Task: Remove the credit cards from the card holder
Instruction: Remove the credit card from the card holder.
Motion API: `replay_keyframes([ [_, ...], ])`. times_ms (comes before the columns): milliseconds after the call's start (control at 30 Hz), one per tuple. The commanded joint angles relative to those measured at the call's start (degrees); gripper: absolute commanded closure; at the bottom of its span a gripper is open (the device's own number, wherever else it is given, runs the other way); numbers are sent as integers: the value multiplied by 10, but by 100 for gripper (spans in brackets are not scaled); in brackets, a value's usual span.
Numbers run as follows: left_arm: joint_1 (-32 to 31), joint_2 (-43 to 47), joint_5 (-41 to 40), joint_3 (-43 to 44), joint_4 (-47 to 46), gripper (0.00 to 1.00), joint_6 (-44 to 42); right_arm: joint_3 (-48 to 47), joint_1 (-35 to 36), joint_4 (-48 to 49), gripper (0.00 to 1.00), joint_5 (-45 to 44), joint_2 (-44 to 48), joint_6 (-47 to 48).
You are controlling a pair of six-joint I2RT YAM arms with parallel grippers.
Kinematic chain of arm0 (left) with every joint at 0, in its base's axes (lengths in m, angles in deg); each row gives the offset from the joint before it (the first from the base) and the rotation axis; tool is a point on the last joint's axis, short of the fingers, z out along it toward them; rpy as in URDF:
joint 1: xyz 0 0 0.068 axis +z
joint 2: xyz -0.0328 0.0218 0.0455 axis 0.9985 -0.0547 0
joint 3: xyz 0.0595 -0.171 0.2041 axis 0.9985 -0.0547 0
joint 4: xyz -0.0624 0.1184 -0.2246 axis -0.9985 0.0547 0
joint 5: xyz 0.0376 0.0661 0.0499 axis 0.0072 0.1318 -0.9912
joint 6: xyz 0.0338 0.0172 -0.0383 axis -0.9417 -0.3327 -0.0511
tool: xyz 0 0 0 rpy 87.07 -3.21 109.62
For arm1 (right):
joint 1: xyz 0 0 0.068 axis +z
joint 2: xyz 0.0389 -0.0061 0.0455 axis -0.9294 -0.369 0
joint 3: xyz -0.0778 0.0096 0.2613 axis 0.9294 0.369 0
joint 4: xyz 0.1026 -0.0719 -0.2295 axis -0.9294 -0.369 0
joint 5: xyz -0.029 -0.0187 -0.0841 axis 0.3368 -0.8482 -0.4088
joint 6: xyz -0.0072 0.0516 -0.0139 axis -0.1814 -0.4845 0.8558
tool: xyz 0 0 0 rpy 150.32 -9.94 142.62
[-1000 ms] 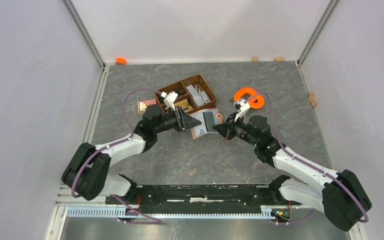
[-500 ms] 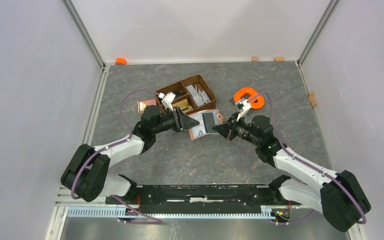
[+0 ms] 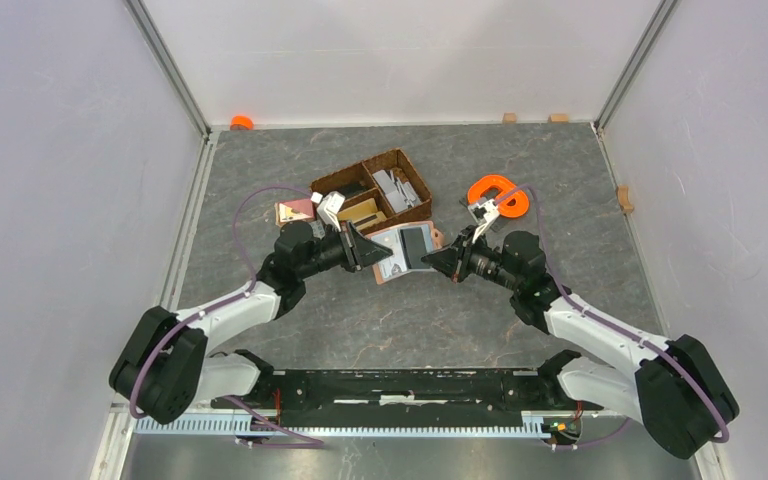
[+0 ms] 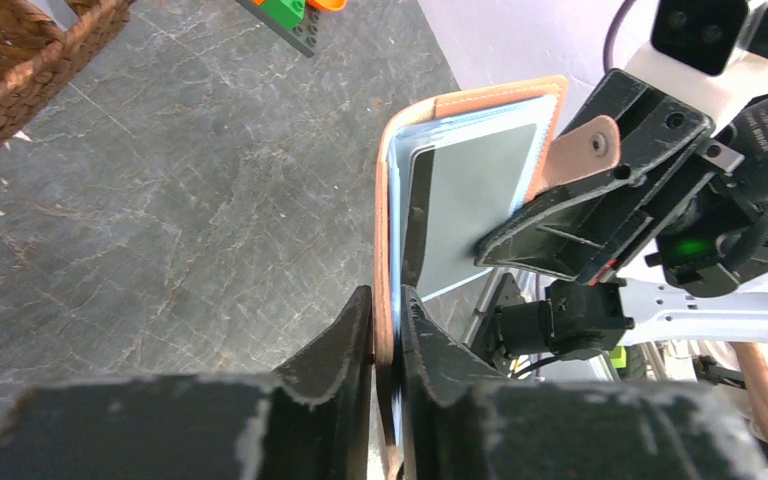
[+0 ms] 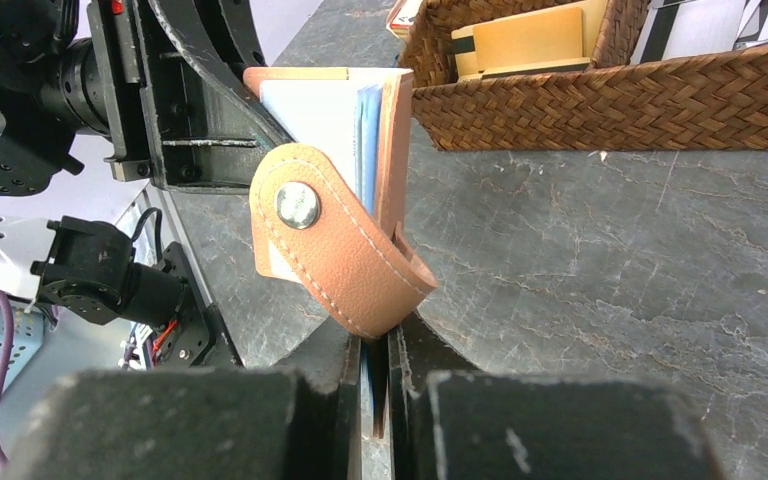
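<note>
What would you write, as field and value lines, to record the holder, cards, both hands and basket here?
holder: open, gripped at opposite edges by both hands
cards: in the holder's pockets, none out yet
left hand: shut on holder
right hand: shut on holder, below the snap tab
basket: on the table, beyond the holder

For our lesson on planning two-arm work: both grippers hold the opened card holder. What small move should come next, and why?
Probably the right gripper should release its flap and re-pinch the grey card. Both grippers are shut on the card holder, so none is free to pull; the left gripper can steady it.
</note>
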Motion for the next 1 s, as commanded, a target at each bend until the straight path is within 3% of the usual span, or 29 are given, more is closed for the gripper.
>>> replay_keyframes([
  [0,-3,14,-5,-3,-29,88,-29,-1,-4,50,100,14,0,-8],
  [67,-3,8,-4,-2,-30,98,-28,0,-6,48,100,11,0,-8],
  [267,-3,7,-7,-1,-26,98,-29,1,-12,33,97,-7,0,-5],
  [400,-3,18,-11,-3,-22,98,-29,-3,-17,5,89,-34,7,7],
  [767,-3,14,-9,-1,-20,98,-25,-5,-27,-62,56,-117,62,42],
  [967,-3,6,-10,3,-15,98,-23,3,-27,-41,48,-95,100,69],
])
